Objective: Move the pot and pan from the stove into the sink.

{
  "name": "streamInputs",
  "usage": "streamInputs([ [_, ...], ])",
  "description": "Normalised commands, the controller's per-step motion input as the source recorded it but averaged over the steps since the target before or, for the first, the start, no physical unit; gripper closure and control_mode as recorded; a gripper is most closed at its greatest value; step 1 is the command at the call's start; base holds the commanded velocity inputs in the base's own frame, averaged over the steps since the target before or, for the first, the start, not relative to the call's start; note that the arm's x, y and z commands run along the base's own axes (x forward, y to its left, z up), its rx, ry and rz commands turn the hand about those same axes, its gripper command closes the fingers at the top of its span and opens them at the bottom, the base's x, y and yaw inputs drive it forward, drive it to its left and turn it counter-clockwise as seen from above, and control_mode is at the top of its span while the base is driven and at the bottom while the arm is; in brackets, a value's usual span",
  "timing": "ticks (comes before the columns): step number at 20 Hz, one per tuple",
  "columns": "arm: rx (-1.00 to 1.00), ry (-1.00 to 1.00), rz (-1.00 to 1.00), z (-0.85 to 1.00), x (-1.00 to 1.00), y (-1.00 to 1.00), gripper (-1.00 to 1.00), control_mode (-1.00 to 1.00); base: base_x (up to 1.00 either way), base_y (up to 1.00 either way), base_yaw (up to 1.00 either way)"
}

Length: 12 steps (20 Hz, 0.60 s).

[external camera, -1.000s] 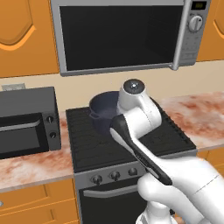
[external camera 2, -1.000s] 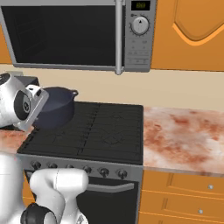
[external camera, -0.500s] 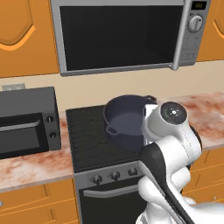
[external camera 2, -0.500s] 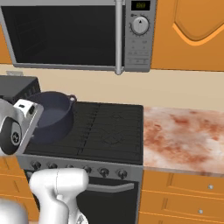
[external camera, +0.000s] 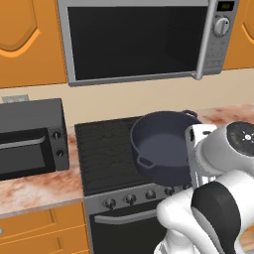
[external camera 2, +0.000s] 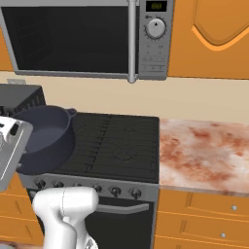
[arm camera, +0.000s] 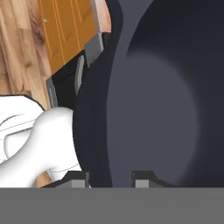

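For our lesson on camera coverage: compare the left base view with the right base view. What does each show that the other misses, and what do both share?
Left base view alone: the toaster oven's glass door and knobs, and the inside of the pot.

Right base view alone: a clear view of the marbled counter right of the stove and the drawers beneath.

Both: the pot lifted at the stove's front edge, the microwave above and the stove knobs.

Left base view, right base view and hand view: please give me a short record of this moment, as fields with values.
held object: deep dark navy-grey pot with two loop handles
pot state: lifted, tilted, over the front of the stove
end effector: fingertips either side of the pot's rim wall
stove: black gas range, grate top, steel knob panel
above stove: steel microwave
left of stove: small black toaster oven
counter: reddish marble
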Motion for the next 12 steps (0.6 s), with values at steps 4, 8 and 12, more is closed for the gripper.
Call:
streamInputs([
  [4, 0.00, -0.03, 0.00, 0.02, -0.07, 0.00, 1.00, -1.00, 0.00, 0.00, 0.00],
  [8, 0.00, 0.00, 0.00, 0.00, -0.04, 0.00, 1.00, -1.00, 0.00, 0.00, 0.00],
  [12, 0.00, 0.00, 0.00, 0.00, 0.00, 0.00, 1.00, 1.00, -0.68, -0.01, 0.00],
])
